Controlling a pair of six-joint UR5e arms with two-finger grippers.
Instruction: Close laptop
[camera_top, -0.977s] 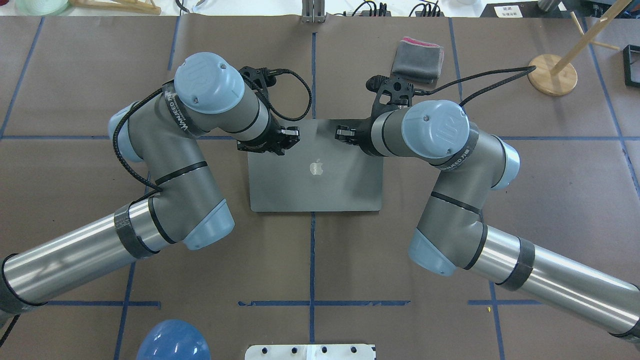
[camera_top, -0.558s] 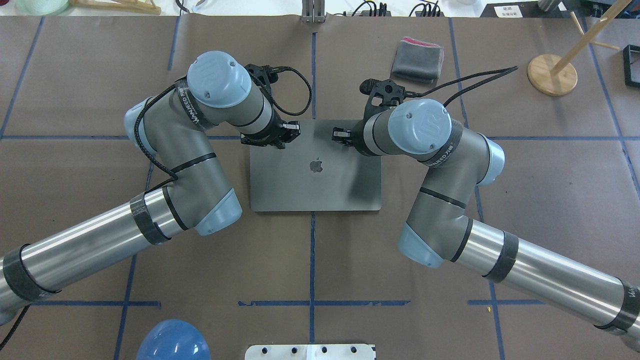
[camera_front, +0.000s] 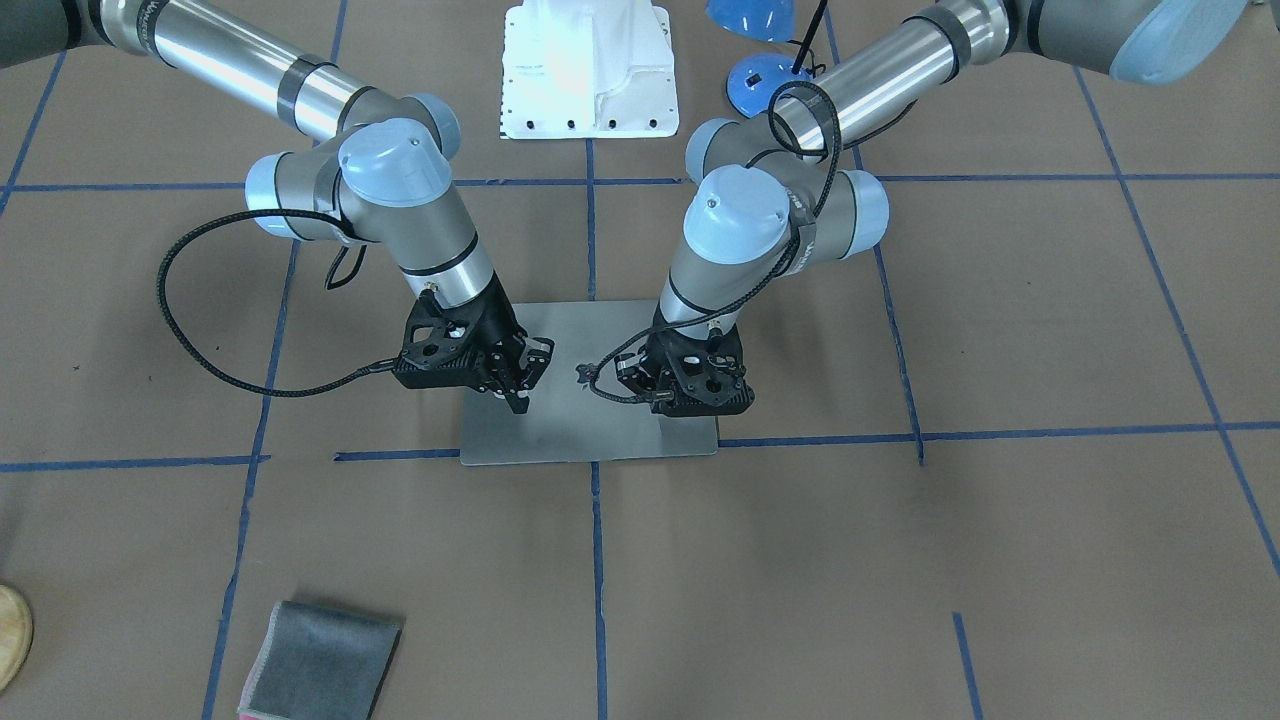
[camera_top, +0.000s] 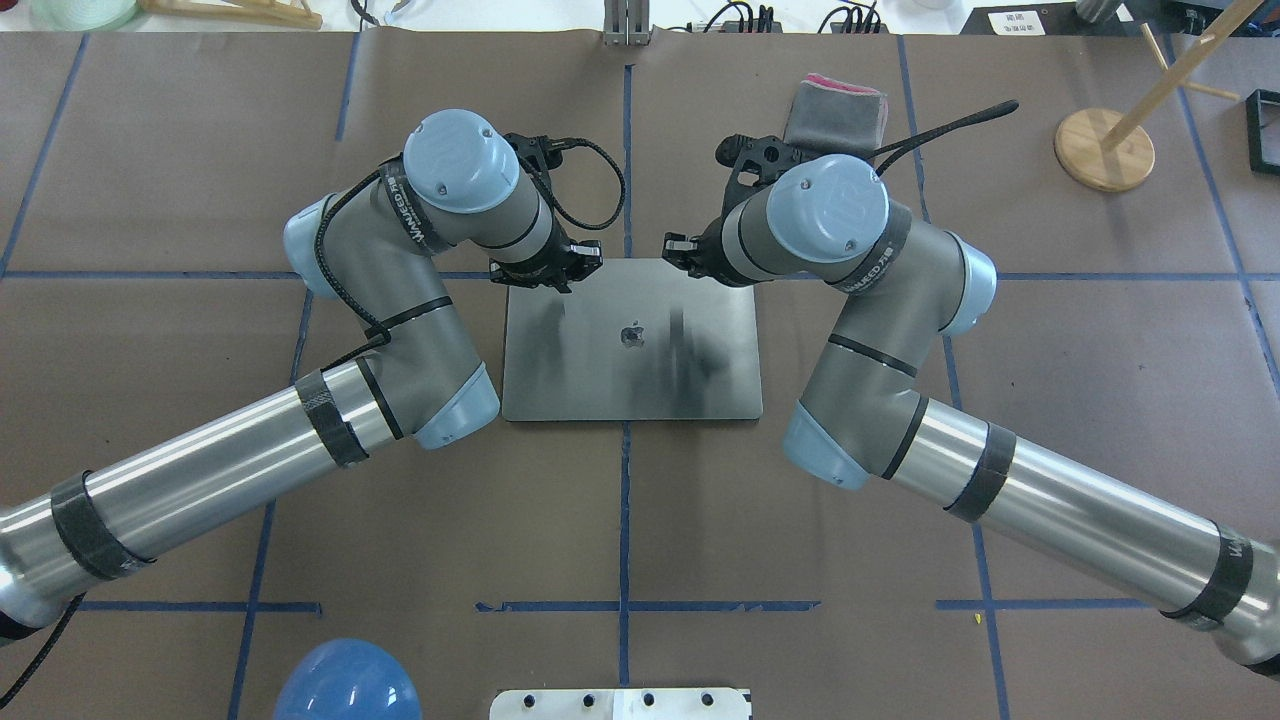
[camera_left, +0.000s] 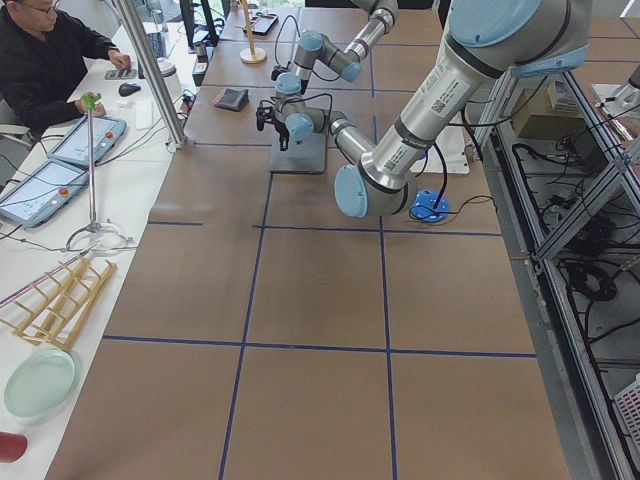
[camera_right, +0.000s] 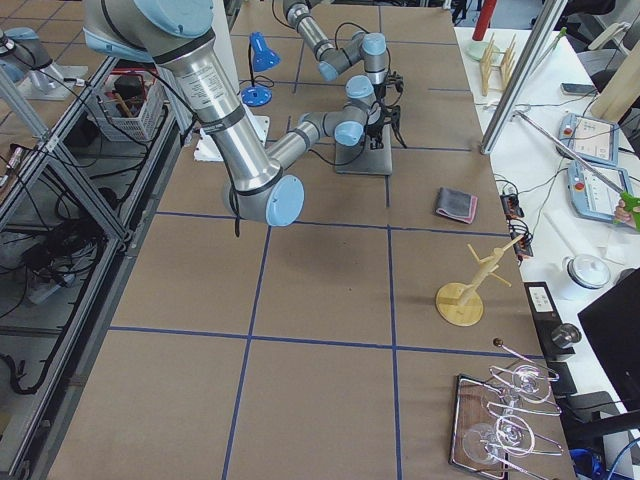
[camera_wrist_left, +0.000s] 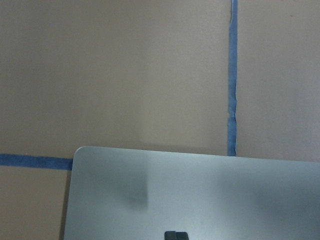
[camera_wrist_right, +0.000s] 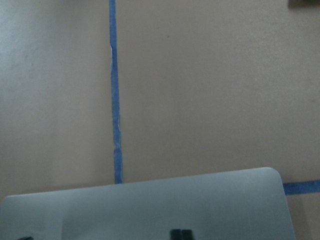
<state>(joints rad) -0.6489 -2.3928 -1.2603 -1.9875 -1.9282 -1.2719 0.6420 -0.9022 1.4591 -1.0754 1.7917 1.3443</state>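
The grey laptop lies on the brown table with its lid flat down and the apple logo up; screen and keyboard are hidden. My left gripper is shut, its fingertips over the lid's far left edge. My right gripper is shut over the lid's far right edge. In the front-facing view the left gripper and right gripper both stand low over the lid. Each wrist view shows the lid's far edge with a dark fingertip at the bottom.
A folded grey cloth with a pink edge lies just behind my right wrist. A wooden stand is at the far right. A blue dome and a white base sit at the near edge.
Both grippers have moved toward the far side of the table and lower. The lid's far edge has come down with them and now lies flat.
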